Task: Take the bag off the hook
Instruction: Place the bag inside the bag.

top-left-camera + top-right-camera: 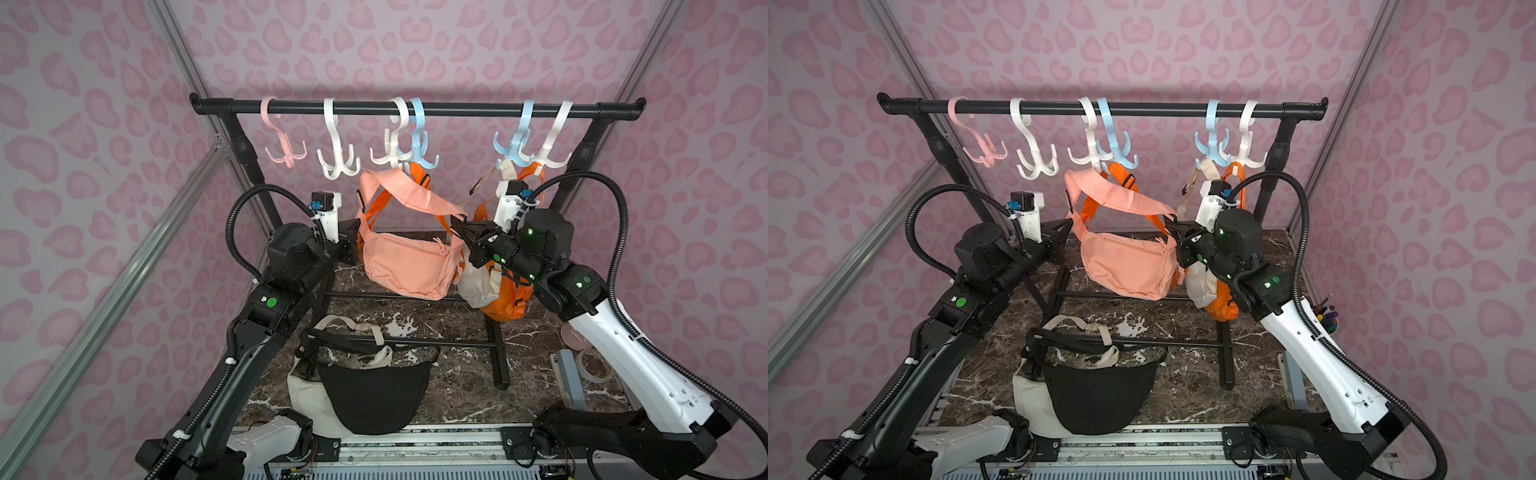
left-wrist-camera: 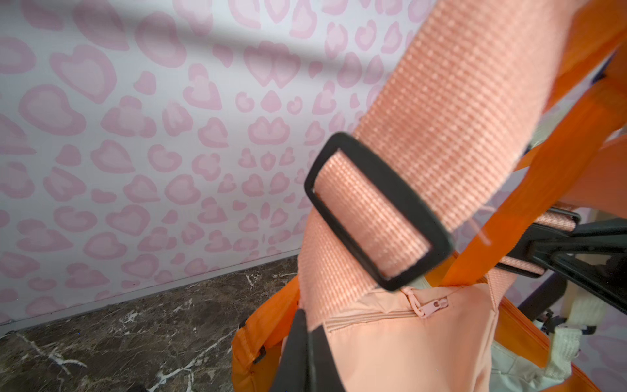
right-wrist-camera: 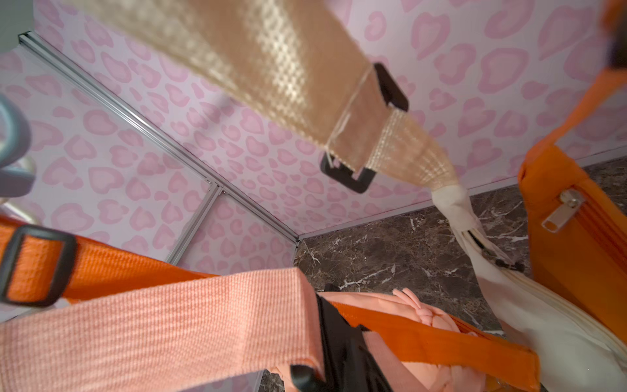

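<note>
A peach bag (image 1: pixel 409 262) hangs in mid-air under the black rail (image 1: pixel 415 109). Its wide strap (image 1: pixel 399 193) folds over just below the prongs of a white hook (image 1: pixel 390 154); I cannot tell whether it still rests on a prong. My left gripper (image 1: pixel 353 240) is shut on the bag's left end, where the strap joins it (image 2: pixel 307 339). The right gripper (image 1: pixel 459 226) is shut on the strap's right end (image 3: pixel 325 356). The strap stretches between both grippers.
An orange bag's strap (image 1: pixel 417 174) hangs on the blue hook (image 1: pixel 420 156) behind the peach bag. A cream bag (image 1: pixel 478 286) and an orange bag (image 1: pixel 509 305) hang at the right. A black bag (image 1: pixel 374 392) and a cream bag (image 1: pixel 305 392) lie in front. Tape rolls (image 1: pixel 595 365) sit right.
</note>
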